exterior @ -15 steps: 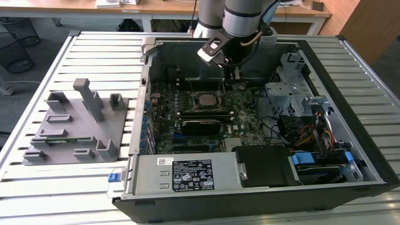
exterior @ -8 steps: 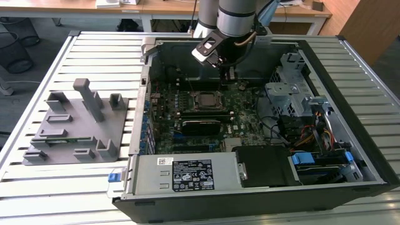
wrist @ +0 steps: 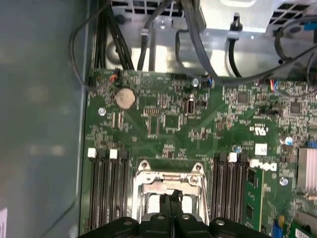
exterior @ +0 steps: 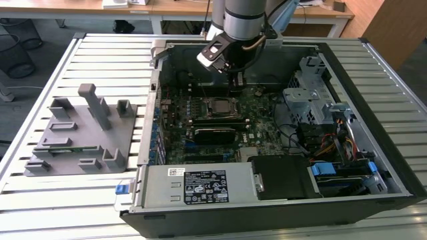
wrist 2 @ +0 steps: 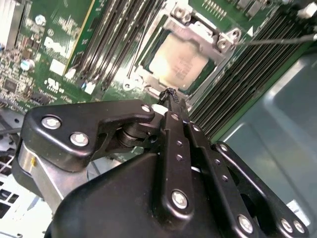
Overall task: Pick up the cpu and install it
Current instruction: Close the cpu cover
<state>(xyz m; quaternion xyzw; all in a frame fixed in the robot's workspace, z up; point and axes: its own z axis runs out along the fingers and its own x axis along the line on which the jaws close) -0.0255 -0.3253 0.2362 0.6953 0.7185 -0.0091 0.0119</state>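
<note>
The cpu [wrist 2: 178,62] lies flat inside the socket [wrist 2: 198,29] with its silver top showing. The gripper [wrist 2: 171,93] hangs just over the socket's edge, its fingers pressed together on nothing. I judge the chip placed; doing this well means keeping the narrow tips upright and gentle, clear of the memory slots [wrist 2: 237,84] beside the socket.

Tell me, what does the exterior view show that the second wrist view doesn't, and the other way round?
Exterior view: the whole open computer case, a grey fixture tray on the slatted table at the exterior view's left, and the arm reaching in. Second wrist view: close up, the gripper with fingers pressed together, empty, and black memory slots flanking the socket frame. Shared: the silver cpu lying in that socket, the gripper near it.
</note>
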